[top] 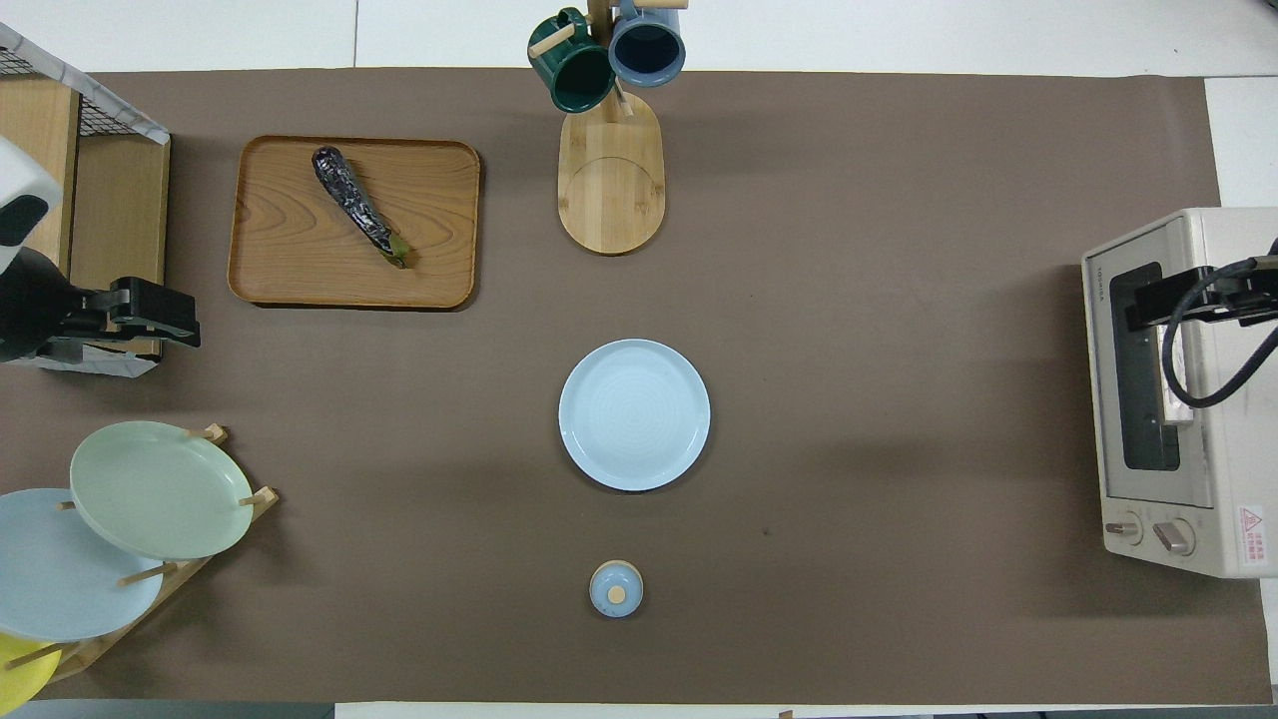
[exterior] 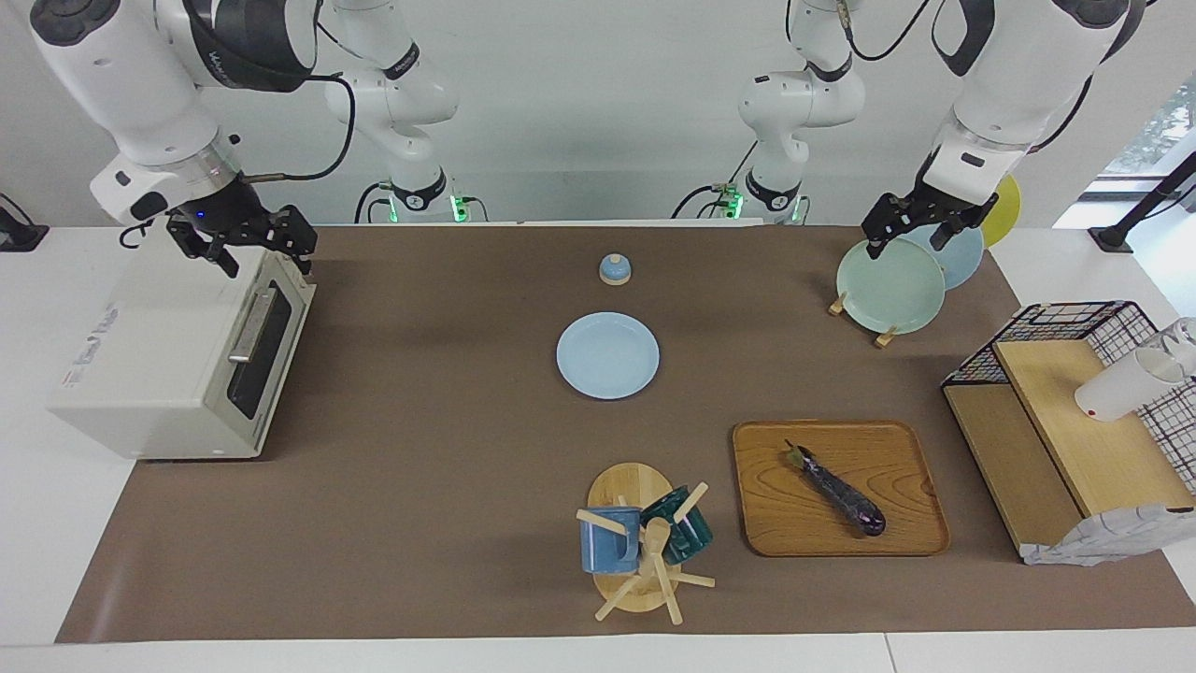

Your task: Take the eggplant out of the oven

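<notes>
The eggplant (exterior: 841, 495) lies on a wooden tray (exterior: 775, 528) toward the left arm's end of the table, farther from the robots than the blue plate; it also shows in the overhead view (top: 354, 205), on the tray (top: 439, 250). The cream oven (exterior: 159, 365) stands at the right arm's end with its door shut; the overhead view shows it too (top: 1198, 419). My right gripper (exterior: 262, 257) hangs open and empty over the oven's top front edge (top: 1148, 305). My left gripper (exterior: 911, 238) hangs open and empty near the plate rack (top: 165, 320).
A blue plate (exterior: 607, 355) lies mid-table, with a small blue lid (exterior: 615, 269) nearer to the robots. A mug tree (exterior: 640, 542) stands beside the tray. A plate rack (exterior: 892, 285) and a wire basket shelf (exterior: 1074, 411) holding a white cup (exterior: 1117, 385) stand at the left arm's end.
</notes>
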Robot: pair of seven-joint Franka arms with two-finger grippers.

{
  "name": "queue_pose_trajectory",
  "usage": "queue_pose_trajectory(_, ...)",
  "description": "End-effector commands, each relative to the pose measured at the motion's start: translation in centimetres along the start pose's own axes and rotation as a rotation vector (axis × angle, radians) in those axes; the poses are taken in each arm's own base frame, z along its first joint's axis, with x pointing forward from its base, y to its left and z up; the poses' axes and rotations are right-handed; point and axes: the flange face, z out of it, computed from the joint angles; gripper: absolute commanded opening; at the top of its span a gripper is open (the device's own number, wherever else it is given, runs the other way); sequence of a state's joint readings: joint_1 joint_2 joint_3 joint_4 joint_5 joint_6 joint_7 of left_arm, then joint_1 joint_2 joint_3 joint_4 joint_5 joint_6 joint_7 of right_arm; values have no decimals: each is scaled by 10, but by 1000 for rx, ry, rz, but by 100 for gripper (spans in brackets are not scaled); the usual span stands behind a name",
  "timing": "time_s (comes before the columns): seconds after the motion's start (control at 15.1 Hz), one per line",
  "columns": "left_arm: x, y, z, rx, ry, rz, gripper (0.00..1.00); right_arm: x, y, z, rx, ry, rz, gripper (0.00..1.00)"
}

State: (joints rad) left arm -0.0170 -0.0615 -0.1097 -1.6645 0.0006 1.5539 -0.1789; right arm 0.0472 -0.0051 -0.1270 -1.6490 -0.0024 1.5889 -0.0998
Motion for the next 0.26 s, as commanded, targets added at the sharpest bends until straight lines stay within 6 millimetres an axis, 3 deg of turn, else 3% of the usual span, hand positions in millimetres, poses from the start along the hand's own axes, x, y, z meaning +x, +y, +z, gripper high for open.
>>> queue_pose_trajectory(0.0, 2, -4, 2, -22, 12, -1, 100, 0, 1, -2, 27, -5, 5, 100)
queue_pose_trajectory(0.2, 2, -4, 2, -31, 10, -2, 100, -4, -1, -3, 28, -7, 2, 100)
